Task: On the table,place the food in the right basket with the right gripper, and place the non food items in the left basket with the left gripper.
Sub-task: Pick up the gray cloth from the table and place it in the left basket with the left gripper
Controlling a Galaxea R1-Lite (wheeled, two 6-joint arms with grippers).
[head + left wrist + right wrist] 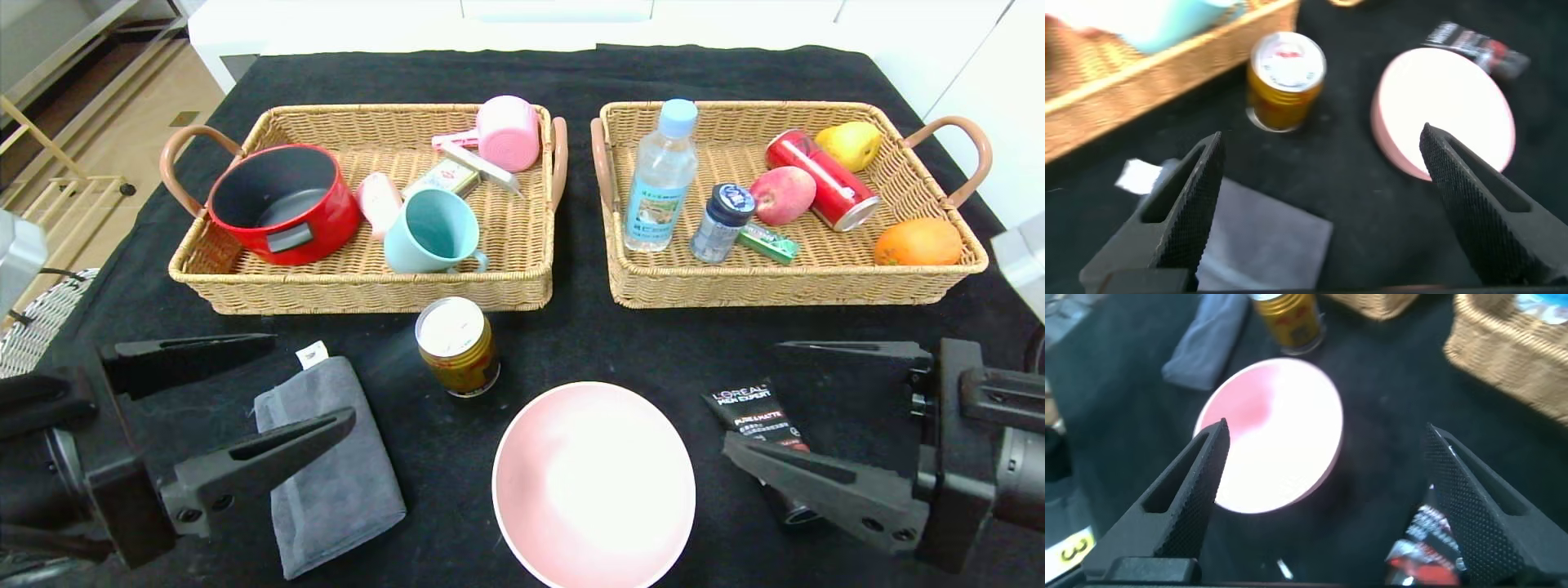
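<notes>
1. My left gripper [237, 392] hangs low over the near left of the table [571, 73], fingers spread wide and holding nothing; the towel [335, 482] lies under and between them.
2. My right gripper [824, 416] is over the near right, also wide open and empty, with the tube [755, 412] right by its lower finger — partly hidden behind it in the head view.
3. Done, as far as I can judge: the bottle [661, 175] and the jar [722, 220] stand upright in the right basket [784, 282], next to an apple [782, 194], a red can [824, 180], a pear [851, 144], an orange [918, 242] and a small green pack [767, 243].
4. The left basket [351, 290] holds a red pot [282, 202], a teal mug [433, 233], a pink cup [508, 132] and a few small items I can't name for sure.
5. Left for my right gripper: one food item — the gold can [457, 347], upright on the table just in front of the left basket, well over toward my left side.
6. Left for my left gripper: the towel, the bowl [594, 486] at the near middle, and the tube, which sits far on my right.
7. So four things remain on the cloth. I'd say I'm past the midpoint for food and less far along for the rest.
8. The towel looks like the nearest pick for my left gripper, and the can is a long reach for my right.
</notes>
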